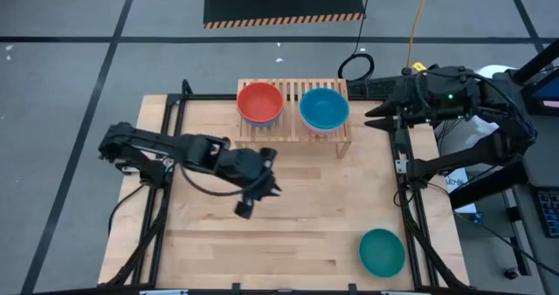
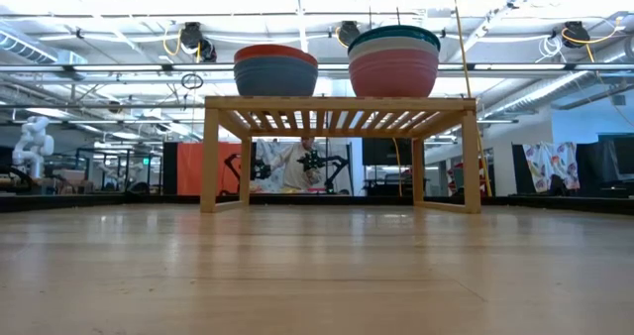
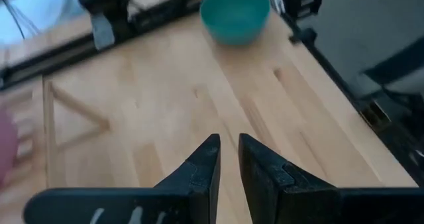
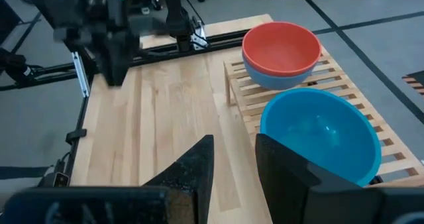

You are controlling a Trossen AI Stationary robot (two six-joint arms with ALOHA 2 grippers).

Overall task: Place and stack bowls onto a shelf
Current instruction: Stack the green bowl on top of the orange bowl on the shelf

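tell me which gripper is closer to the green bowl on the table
Left. The left gripper hovers mid-table, with the green bowl off toward the near right corner. The right gripper sits farther away, beside the shelf at the back.

In the upper middle of the high view, a red bowl (image 1: 259,102) and a blue bowl (image 1: 324,108) sit on the pale-wood slatted shelf (image 1: 293,90). A teal bowl (image 1: 382,251) lies lower right on the light wood table (image 1: 288,216). The low view shows red over grey-blue, and teal, white, pink layers. 2 arms are black.
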